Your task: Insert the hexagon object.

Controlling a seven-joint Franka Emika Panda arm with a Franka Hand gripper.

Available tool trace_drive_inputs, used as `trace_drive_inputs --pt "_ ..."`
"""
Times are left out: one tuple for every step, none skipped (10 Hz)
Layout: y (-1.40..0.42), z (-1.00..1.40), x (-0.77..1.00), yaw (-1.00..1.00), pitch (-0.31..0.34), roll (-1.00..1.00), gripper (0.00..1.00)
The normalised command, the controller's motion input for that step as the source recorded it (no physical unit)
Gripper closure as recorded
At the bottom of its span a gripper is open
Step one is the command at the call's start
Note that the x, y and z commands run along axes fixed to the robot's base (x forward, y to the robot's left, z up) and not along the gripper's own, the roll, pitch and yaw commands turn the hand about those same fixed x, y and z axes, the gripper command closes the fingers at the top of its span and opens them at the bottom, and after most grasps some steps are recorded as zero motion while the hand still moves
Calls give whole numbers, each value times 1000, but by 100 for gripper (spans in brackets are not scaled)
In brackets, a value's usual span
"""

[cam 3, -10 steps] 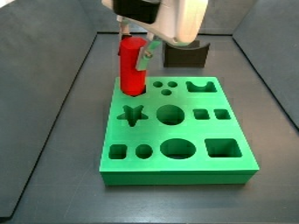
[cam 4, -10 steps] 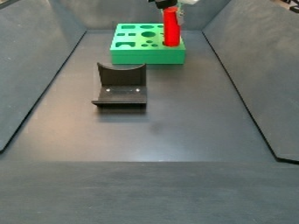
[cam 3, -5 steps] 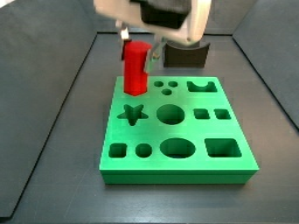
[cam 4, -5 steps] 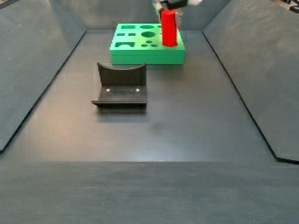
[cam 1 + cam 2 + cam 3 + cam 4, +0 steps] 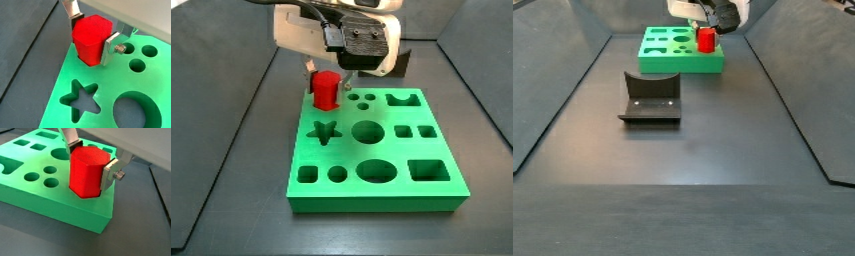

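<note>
Wrist views: gripper (image 5: 93, 34) clamps red peg (image 5: 90, 39) at upper sides, peg's foot sunk in corner hole of green board (image 5: 133, 95). Likely rigid, light, smooth plastic; grip flat facets.

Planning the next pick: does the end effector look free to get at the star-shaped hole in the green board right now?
Probably not yet. The end effector is shut on the hexagon object, partly sunk in a corner hole of the green board. The star-shaped hole itself lies open and uncovered.
</note>
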Motion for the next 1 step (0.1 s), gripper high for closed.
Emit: trace_drive_inputs --pt "-131 0 0 34 0 61 100"
